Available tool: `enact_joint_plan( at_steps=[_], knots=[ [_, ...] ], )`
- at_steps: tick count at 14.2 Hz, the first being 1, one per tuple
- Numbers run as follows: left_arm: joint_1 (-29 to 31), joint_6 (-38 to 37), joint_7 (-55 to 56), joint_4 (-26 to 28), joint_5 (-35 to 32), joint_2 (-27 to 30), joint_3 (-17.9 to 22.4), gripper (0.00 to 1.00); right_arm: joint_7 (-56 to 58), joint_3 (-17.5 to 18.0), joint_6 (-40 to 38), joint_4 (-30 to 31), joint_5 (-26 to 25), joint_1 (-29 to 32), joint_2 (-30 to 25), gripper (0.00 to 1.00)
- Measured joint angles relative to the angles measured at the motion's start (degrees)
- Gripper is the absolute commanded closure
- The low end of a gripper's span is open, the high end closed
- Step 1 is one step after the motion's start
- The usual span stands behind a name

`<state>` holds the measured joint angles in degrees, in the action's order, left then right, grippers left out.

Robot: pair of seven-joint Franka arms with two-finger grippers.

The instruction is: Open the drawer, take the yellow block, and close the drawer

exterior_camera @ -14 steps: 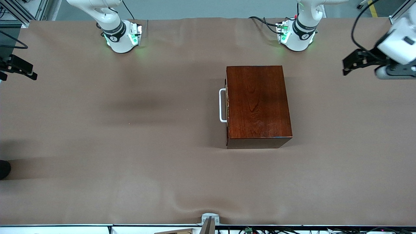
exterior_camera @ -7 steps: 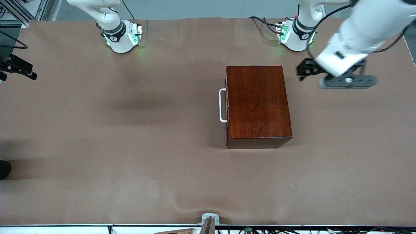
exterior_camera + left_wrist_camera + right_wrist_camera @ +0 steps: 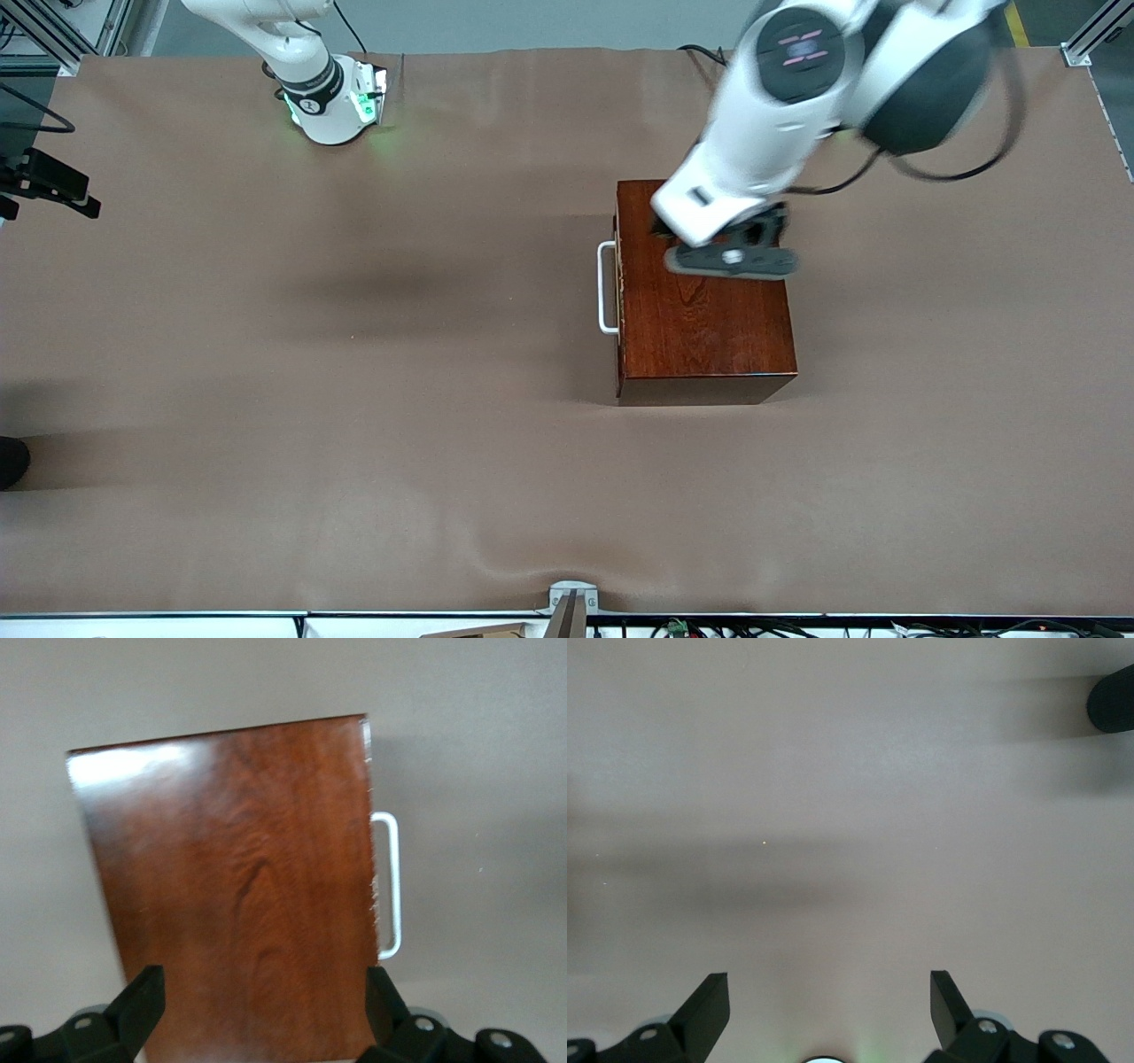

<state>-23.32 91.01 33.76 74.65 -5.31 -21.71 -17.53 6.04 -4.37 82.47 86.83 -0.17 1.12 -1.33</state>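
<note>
- the wooden box (image 3: 704,292) sits on the brown table cover (image 3: 354,399), toward the left arm's end of the table; its top is glossy dark reddish-brown.
- the drawer (image 3: 619,283) is pushed fully in; its white u-shaped handle (image 3: 606,288) sticks out of the box face that looks toward the right arm's end of the table.
- the yellow block does not show in any view.
- the left gripper (image 3: 261,997) hangs over the box top, near the edge farthest from the front camera, its fingers (image 3: 142,997) spread wide and grasping nothing.
- the right gripper (image 3: 828,997) waits over bare table cover well apart from the box, claw released and empty.
</note>
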Motion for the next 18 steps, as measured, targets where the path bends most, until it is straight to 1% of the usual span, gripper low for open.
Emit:
enact_joint_plan(
  at_steps=[2,3,7,8,9,12,18],
  knots=[
    [-4.65,2.53,4.06,-2.05,-1.83,-4.7,1.11,0.0,0.0,-0.02,0.0,0.0,0.0,0.01,0.0,0.0],
    [-7.47,3.51,5.49,-3.13,-2.16,-6.83,2.75,0.0,0.0,-0.01,0.0,0.0,0.0,0.02,0.0,0.0],
    [-20.6,6.25,8.86,-6.18,-2.35,-13.16,14.02,0.0,0.0,0.0,0.0,0.0,0.0,0.02,0.0,0.0],
    [-23.33,6.69,10.3,-6.82,-2.36,-14.58,16.2,0.0,0.0,0.0,0.0,0.0,0.0,0.02,0.0,0.0],
    [-25.32,7.36,12.0,-7.46,-2.36,-15.98,17.45,0.0,0.0,0.01,0.0,0.0,0.0,0.02,0.0,0.0],
    [-27.77,8.87,14.66,-8.88,-2.39,-19.3,18.69,0.0,0.0,0.01,0.02,0.0,-0.05,0.02,0.0,0.0],
    [-30.01,8.82,14.67,-9.06,-2.46,-22.28,19.9,0.0,0.0,0.01,0.08,0.0,-0.19,0.02,0.0,0.0]
  ],
)
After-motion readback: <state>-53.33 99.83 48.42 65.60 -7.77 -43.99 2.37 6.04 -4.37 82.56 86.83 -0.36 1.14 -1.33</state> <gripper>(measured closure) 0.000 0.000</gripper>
